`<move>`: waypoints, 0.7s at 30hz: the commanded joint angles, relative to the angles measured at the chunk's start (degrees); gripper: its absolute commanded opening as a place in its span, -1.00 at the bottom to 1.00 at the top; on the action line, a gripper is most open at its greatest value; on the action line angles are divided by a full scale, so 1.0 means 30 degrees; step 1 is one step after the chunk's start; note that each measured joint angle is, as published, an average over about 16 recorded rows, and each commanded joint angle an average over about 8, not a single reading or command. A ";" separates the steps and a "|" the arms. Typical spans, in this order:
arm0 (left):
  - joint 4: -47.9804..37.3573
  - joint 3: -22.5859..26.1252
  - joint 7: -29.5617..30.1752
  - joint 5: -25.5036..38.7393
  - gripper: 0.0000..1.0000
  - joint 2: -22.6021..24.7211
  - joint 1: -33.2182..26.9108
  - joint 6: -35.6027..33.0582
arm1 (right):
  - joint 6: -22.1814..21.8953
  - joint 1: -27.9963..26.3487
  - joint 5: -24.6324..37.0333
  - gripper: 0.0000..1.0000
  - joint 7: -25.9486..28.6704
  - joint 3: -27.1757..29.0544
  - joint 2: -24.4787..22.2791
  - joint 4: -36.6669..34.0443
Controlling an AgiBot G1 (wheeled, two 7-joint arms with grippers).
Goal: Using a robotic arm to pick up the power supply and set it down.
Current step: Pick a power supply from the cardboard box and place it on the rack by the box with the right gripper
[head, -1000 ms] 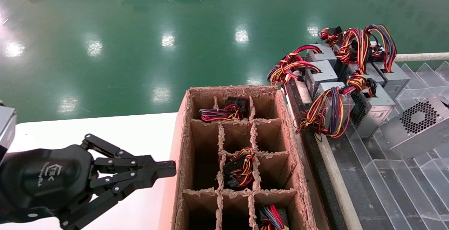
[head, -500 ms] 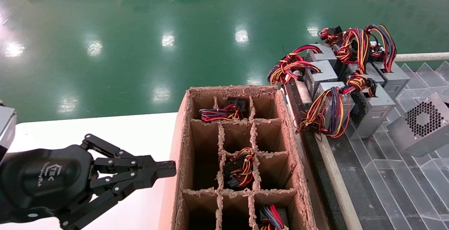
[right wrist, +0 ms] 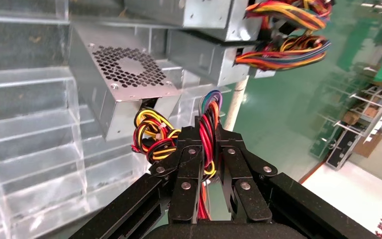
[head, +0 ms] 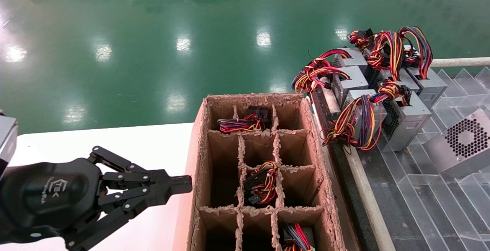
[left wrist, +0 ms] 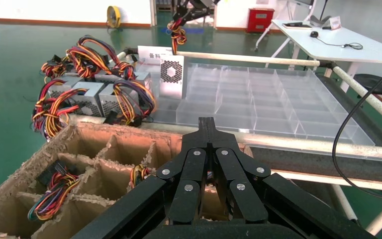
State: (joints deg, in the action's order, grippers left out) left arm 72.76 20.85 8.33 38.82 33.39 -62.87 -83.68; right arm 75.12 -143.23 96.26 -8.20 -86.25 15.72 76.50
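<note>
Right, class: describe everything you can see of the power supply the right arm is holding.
The power supply is a silver-grey metal box with a round honeycomb fan grille on one face and screws at the grille's corners. A bundle of red, yellow and black wires leaves one end, and the right gripper has its jaws shut on that bundle. The box hangs tilted above the clear plastic tray, at the right edge of the head view, apart from the other supplies.

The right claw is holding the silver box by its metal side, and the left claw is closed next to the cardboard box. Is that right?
Not quite. The right wrist view shows the right gripper clamped on the wire bundle, with the power supply hanging from it. The left gripper is shut beside the cardboard box.
</note>
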 commanded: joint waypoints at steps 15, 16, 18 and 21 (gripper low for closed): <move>0.0000 0.0003 -0.0002 -0.0002 -1.00 -0.0001 -0.0001 0.0001 | -0.0600 0.0598 -0.0003 -1.00 -0.0529 -0.0288 0.0738 -0.0066; 0.0000 0.0003 -0.0002 -0.0002 -1.00 -0.0001 -0.0001 0.0001 | -0.0639 0.0637 -0.0128 -1.00 -0.0567 -0.0283 0.0808 -0.0046; 0.0000 0.0004 -0.0002 -0.0003 -1.00 -0.0001 -0.0001 0.0002 | -0.0703 0.0716 -0.0391 -1.00 -0.0640 -0.0272 0.0956 0.0009; 0.0000 0.0004 -0.0002 -0.0003 -1.00 -0.0002 -0.0001 0.0002 | -0.0809 0.0865 -0.0693 -1.00 -0.0713 -0.0289 0.1187 0.0104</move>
State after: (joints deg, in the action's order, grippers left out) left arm 72.76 20.87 8.33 38.81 33.39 -62.87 -83.67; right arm 72.55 -140.51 94.69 -10.16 -87.26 19.24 76.80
